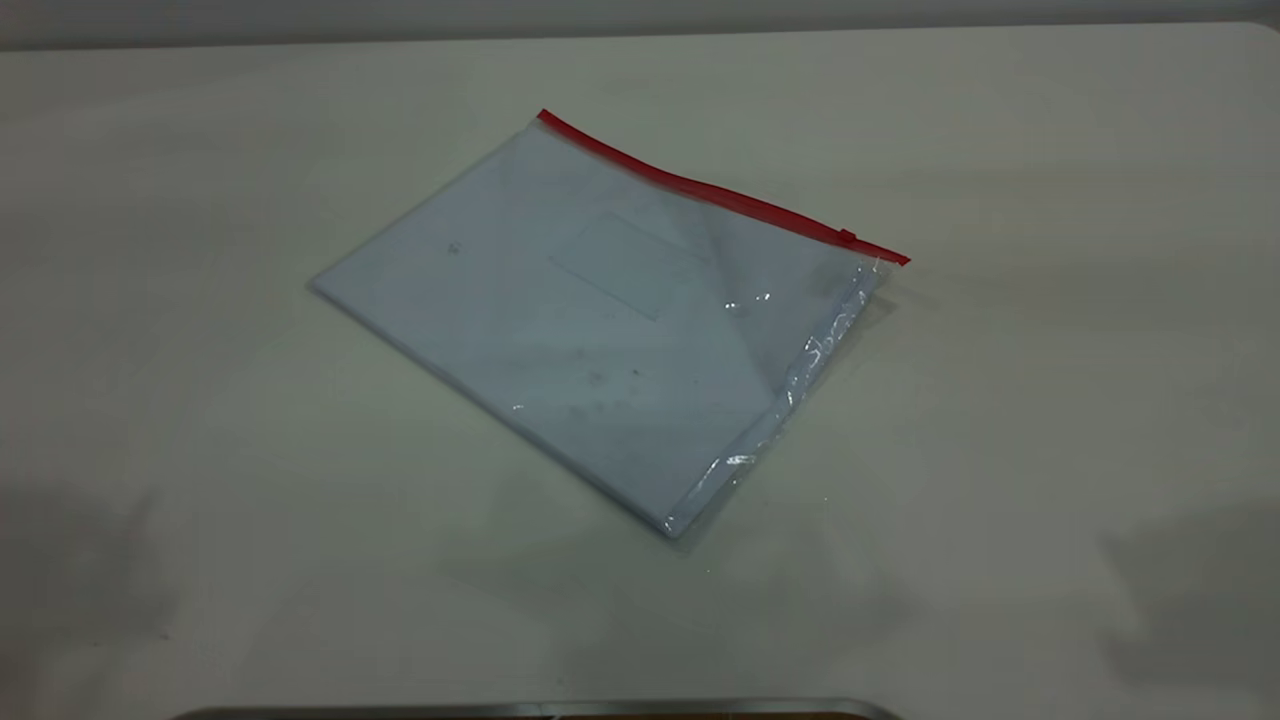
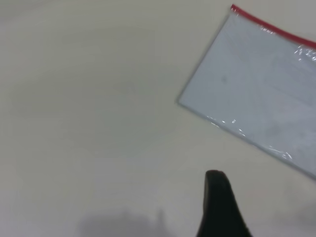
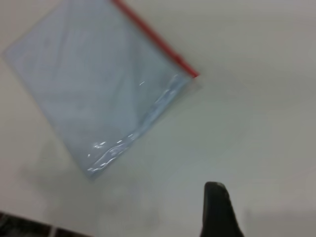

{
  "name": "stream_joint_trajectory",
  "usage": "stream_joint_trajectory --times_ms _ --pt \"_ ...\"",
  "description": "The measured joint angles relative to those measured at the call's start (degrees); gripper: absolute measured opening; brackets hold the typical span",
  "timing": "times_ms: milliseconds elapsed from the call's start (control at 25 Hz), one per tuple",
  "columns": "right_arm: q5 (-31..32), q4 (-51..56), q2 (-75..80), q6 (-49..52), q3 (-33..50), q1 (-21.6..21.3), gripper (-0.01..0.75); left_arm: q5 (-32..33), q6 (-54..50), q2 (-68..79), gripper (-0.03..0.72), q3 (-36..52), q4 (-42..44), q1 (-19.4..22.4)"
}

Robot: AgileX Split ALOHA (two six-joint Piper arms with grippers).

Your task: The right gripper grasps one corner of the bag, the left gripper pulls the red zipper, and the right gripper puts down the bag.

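The bag (image 1: 600,320) lies flat on the pale table (image 1: 200,150), a clear pouch with white paper inside. The red zipper (image 1: 720,190) runs along its far long edge, with the small slider tab (image 1: 847,237) near the right end. Neither gripper shows in the exterior view. In the left wrist view only a black tip of my left gripper (image 2: 219,202) shows, above bare table, well apart from the bag (image 2: 261,84). In the right wrist view only a black tip of my right gripper (image 3: 217,210) shows, apart from the bag (image 3: 98,84) and the zipper's end (image 3: 192,73).
A metal strip (image 1: 540,710) runs along the table's near edge. Soft shadows lie on the table at lower left (image 1: 70,580) and lower right (image 1: 1190,600). Bare table surrounds the bag on all sides.
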Motion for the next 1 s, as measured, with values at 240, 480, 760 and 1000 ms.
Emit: stream_joint_trajectory --times_ms 240,480,760,1000 --pt "-3.6 33.5 23.0 -35.3 -0.1 0.0 0.518 -3.3 8.9 19.1 0.546 -9.3 -7.3 0.0" --pt "-1.5 57.9 42.9 -59.7 -4.0 0.0 0.518 -5.8 17.1 30.7 0.546 -14.4 -17.1 0.0" --pt "4.4 59.8 64.5 -61.5 -17.5 0.0 0.518 -7.1 26.6 35.8 0.546 -15.5 -26.6 0.0" --pt "10.8 60.1 77.9 -59.2 -27.5 0.3 0.516 -7.4 31.2 36.0 0.546 -15.6 -30.3 0.0"
